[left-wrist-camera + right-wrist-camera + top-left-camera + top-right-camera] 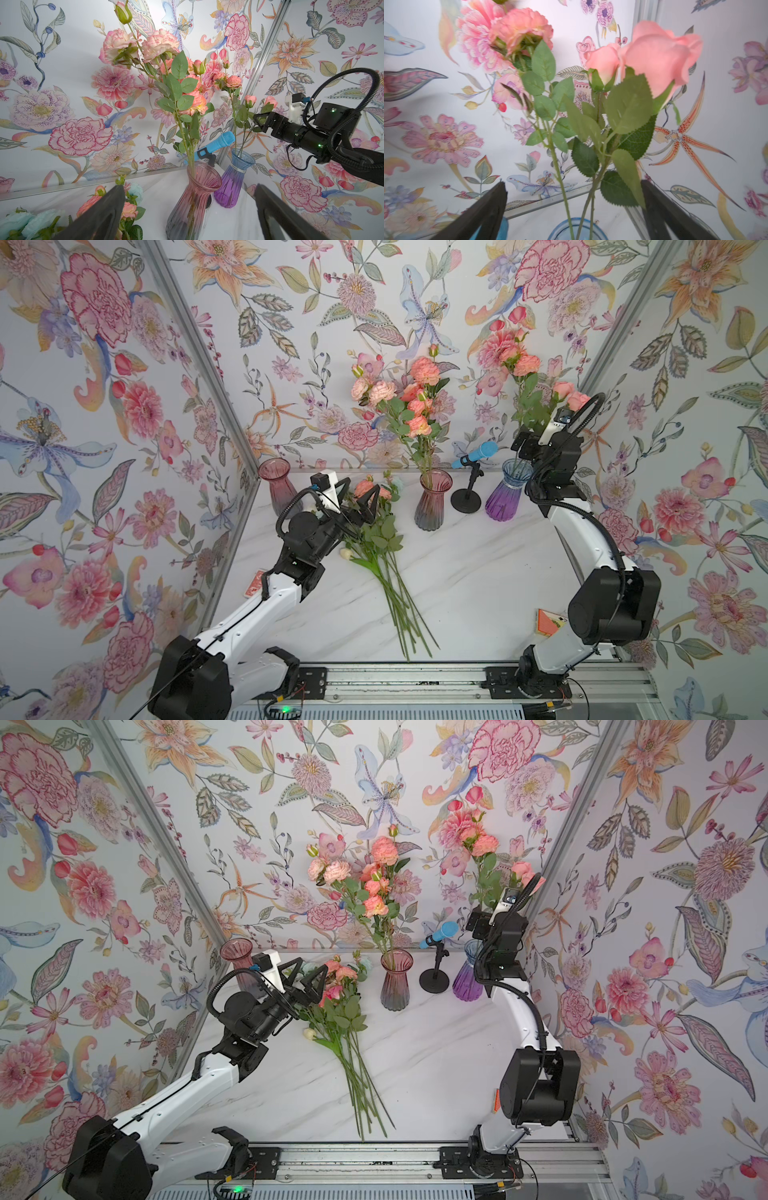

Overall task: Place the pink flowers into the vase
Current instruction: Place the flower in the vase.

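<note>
A bunch of pink flowers lies on the marble table, its long green stems pointing toward the front. My left gripper hovers open over the flower heads, holding nothing; in the left wrist view its jaws stand wide. More pink flowers stand in the pink-grey vase. The blue-purple vase holds pink roses. My right gripper is open above that vase's rim, and the rose stems pass loosely between its fingers.
An empty pink vase stands at the back left corner. A blue toy microphone on a black stand sits between the two filled vases. Pale blue flowers lie in the pile. Card boxes lie near each arm. Papered walls close three sides.
</note>
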